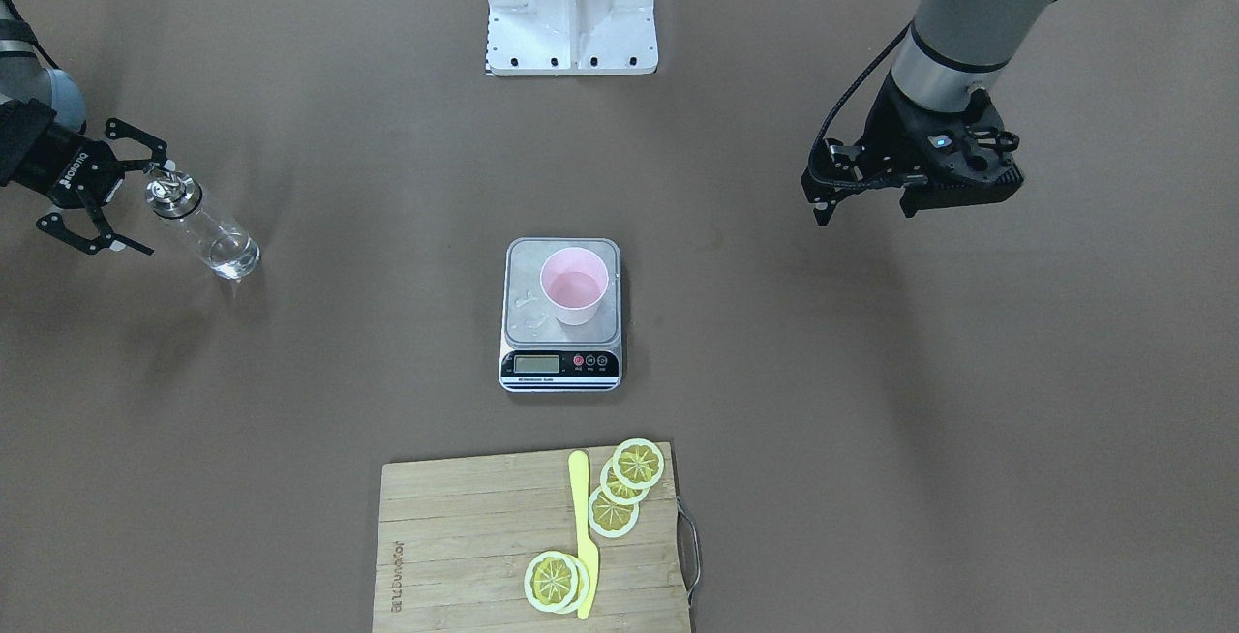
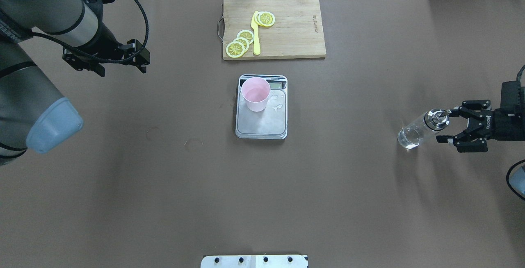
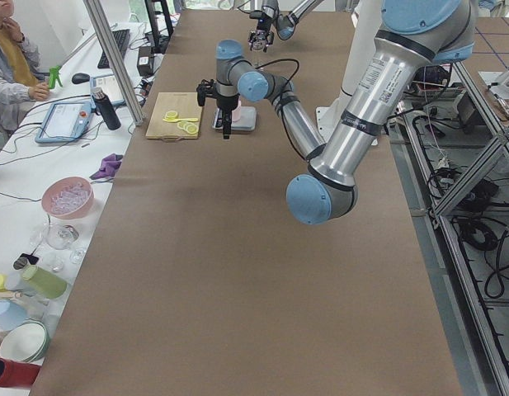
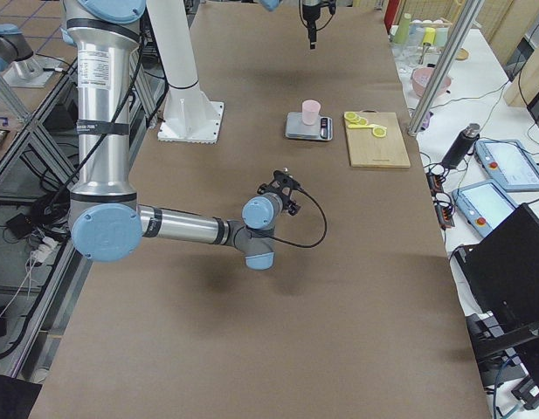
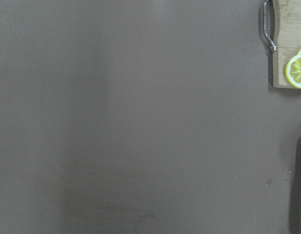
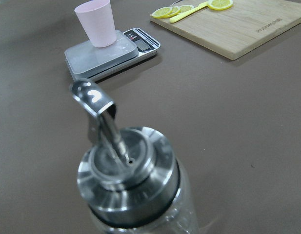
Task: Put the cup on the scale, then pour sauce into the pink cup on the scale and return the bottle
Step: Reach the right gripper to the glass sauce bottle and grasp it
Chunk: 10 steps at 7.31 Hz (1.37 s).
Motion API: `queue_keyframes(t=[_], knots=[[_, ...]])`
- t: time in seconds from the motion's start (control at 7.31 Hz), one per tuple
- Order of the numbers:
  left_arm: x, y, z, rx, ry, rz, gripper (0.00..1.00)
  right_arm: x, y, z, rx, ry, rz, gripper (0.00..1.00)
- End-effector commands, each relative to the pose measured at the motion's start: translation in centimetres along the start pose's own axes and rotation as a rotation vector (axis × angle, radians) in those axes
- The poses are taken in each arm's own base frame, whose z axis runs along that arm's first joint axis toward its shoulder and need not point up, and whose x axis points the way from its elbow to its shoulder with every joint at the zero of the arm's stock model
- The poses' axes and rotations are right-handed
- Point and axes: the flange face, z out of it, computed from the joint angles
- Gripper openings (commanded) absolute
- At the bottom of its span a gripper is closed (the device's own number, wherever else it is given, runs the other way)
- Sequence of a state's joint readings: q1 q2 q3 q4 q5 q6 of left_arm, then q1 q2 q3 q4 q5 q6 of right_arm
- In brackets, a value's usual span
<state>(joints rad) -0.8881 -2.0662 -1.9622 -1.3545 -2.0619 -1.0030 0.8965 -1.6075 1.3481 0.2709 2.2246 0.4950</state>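
Now R tool (image 1: 143, 207) is spread wide, gripping nothing. Bottle (image 1: 203, 226) stands just ahead of it on the table (image 1: 871, 420), robot's right side, well apart from scale (image 1: 559, 318). Long axis looks upright, spout (image 6: 94, 100) aimed toward scale. R arm far nearer than L; L tool (image 2: 122, 69) also spread, holding nothing. Bottle: clear glass, shiny metal cap, little clear sauce (image 1: 232, 256) at base. Cup (image 1: 575, 286) sits on scale plate, liquid inside, drops (image 1: 528, 309) beside it. Prob. moving in to grip the bottle, w/o clipping the spout.

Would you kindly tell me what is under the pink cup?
The cup stands on the steel plate of the scale, clear droplets beside it. The plate directly beneath its base is covered and cannot be seen.
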Motion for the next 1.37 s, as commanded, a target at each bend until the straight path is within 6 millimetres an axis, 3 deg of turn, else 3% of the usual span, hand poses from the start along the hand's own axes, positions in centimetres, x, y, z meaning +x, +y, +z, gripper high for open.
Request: queue_keyframes(t=[0.0, 0.41, 0.68, 0.96, 1.23], knots=[[0.0, 0.0, 0.0, 0.001, -0.001, 0.0, 0.98, -1.0, -0.4, 2.6, 0.027, 0.004, -0.005, 0.92], [0.0, 0.0, 0.0, 0.001, -0.002, -0.001, 0.98, -0.8, -0.9, 3.1, 0.05, 0.001, -0.021, 0.89], [0.0, 0.0, 0.1, 0.0, -0.003, -0.002, 0.98, 0.1, 0.8, 3.3, 0.063, -0.007, -0.031, 0.86], [0.2, -0.1, -0.1, 0.003, -0.001, -0.001, 0.98, 0.5, 0.6, 3.9, 0.104, -0.016, -0.046, 0.85], [0.8, -0.1, -0.5, -0.006, -0.016, -0.011, 0.98, 0.1, 1.8, 3.5, 0.148, -0.033, -0.07, 0.84]])
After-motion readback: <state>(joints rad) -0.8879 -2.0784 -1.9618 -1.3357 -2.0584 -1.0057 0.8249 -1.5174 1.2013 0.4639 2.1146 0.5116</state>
